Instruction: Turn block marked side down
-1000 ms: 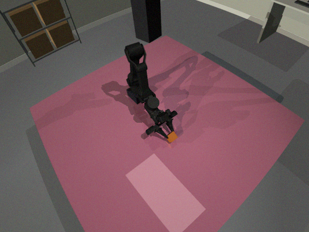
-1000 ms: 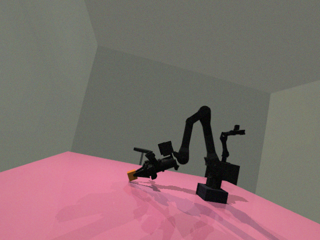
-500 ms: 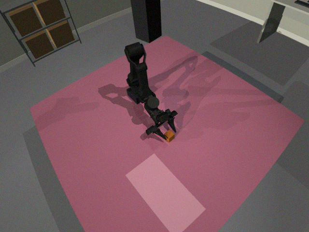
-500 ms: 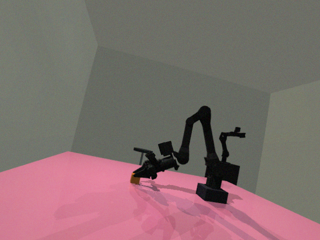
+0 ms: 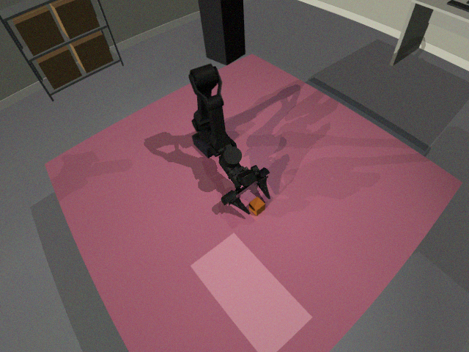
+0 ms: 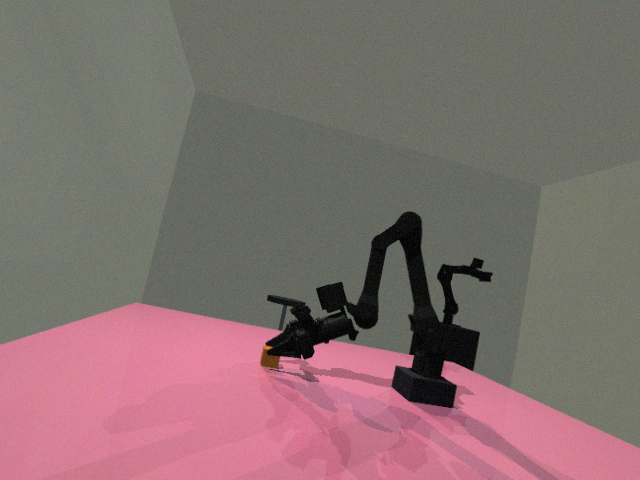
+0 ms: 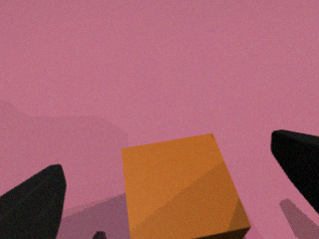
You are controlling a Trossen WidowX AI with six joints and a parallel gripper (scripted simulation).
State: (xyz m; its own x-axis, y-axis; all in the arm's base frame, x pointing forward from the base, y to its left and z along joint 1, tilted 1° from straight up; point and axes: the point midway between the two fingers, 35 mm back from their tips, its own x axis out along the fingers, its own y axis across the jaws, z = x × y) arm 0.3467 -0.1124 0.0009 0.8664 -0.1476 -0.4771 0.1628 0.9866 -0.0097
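The orange block (image 5: 258, 207) (image 6: 269, 359) (image 7: 179, 194) rests flat on the pink table (image 5: 151, 246) (image 6: 62, 392). Its top is plain orange. A dark patch shows on its side toward the arm in the top view; in the wrist view only a dark sliver of that side shows, at the bottom edge. The underside is hidden. My gripper (image 5: 259, 205) (image 6: 268, 349) (image 7: 170, 156) is wide open, with one finger on each side of the block. In the wrist view there is a gap between each finger and the block.
A pale rectangle (image 5: 250, 287) lies on the table surface beyond the block. A black pillar (image 5: 227, 30) and a rack (image 5: 68, 39) stand beyond the table in the top view. A small black arm-like shape (image 6: 448, 291) shows behind my arm's base in the exterior view.
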